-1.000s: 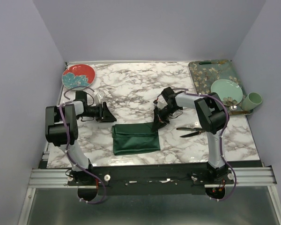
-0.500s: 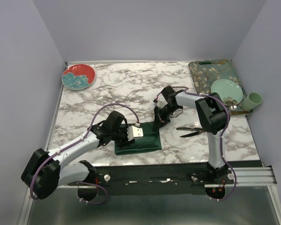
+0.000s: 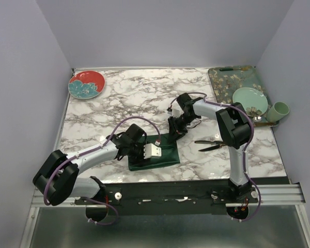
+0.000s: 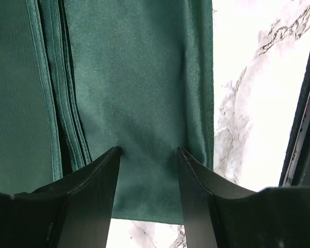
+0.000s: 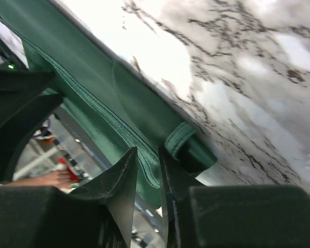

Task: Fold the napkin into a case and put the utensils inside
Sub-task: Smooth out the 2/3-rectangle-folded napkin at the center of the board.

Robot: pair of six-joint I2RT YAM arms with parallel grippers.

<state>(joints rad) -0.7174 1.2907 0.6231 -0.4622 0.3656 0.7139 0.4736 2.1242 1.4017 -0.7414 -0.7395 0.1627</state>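
L claw (image 4: 147, 150) jaws apart, both tips pressing on folded dark green napkin (image 4: 134, 77), which lies by tabletop's (image 3: 144, 98) near edge, approx mid-width. R claw (image 5: 149, 152) at napkin's far-right corner, jaws barely apart, hem between; can't tell if pinched. Black utensils (image 3: 211, 145) lie to the right, off the cloth.

Left gripper (image 4: 148, 151) spread, tips pressing folded dark green napkin (image 4: 134, 77), marble table (image 4: 248, 103) at right
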